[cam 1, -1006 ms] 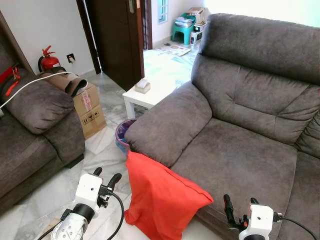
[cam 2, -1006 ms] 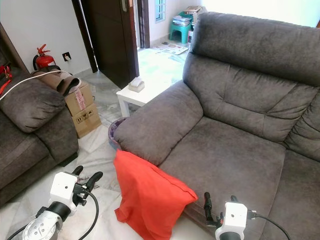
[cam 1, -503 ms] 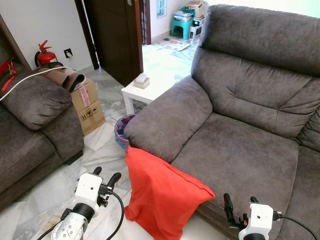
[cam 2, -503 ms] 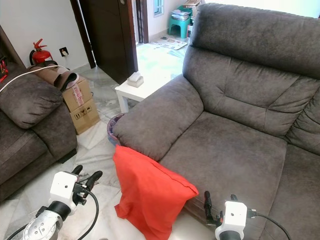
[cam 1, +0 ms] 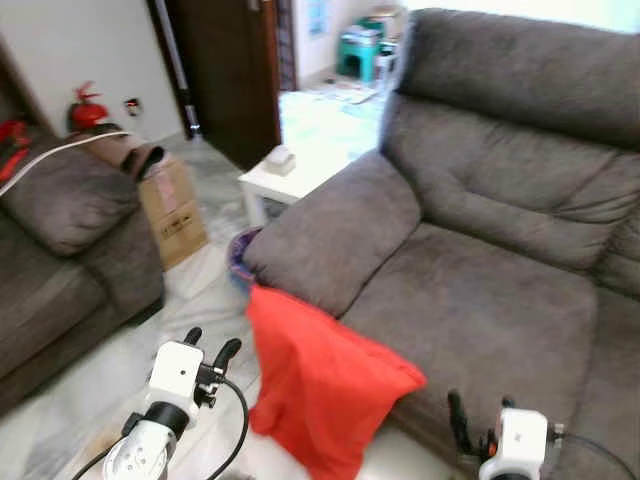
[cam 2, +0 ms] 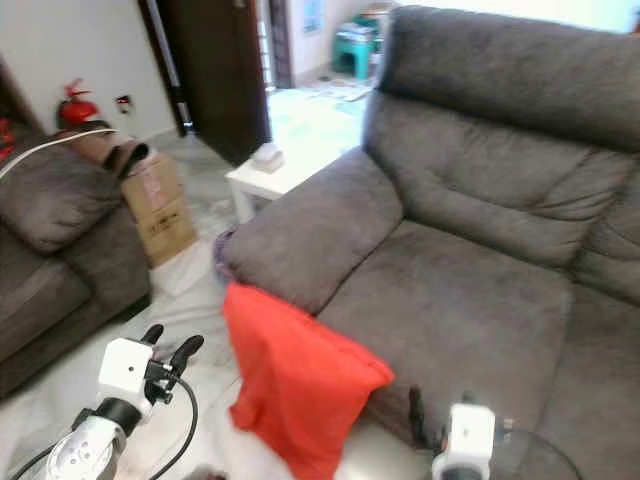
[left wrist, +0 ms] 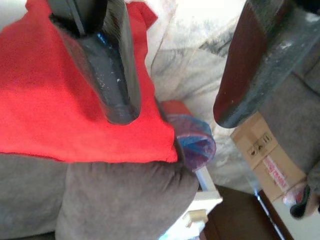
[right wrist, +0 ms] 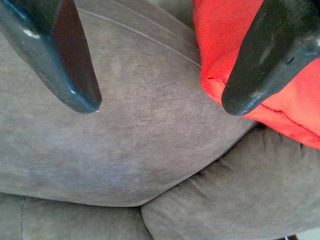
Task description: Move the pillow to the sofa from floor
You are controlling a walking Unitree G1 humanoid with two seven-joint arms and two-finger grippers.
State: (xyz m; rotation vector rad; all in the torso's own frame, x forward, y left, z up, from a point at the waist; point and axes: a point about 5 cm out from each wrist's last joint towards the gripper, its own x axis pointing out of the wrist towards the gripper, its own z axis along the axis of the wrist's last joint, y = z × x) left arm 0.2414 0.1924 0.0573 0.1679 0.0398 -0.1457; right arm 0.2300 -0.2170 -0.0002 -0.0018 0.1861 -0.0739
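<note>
A red pillow (cam 1: pixel 320 385) stands on the floor, leaning against the front of the grey sofa (cam 1: pixel 480 300) below its armrest (cam 1: pixel 330 240). My left gripper (cam 1: pixel 208 347) is open, low at the left of the pillow and apart from it. My right gripper (cam 1: pixel 478 408) is open at the lower right, in front of the sofa seat's edge, to the right of the pillow. The left wrist view has the red pillow (left wrist: pixel 55 100) beyond the open fingers. The right wrist view looks at sofa cushion with the pillow (right wrist: pixel 240 60) at one side.
A second grey sofa (cam 1: pixel 60 240) stands at the left. Between the sofas are a cardboard box (cam 1: pixel 172 205), a white side table (cam 1: pixel 285 178) and a blue-rimmed bin (cam 1: pixel 240 262). A red fire extinguisher (cam 1: pixel 86 112) stands by the wall. A dark door (cam 1: pixel 225 70) stands open behind.
The whole view has shifted slightly and blurred, so the camera is moving. The pillow and both grippers keep the same places relative to each other.
</note>
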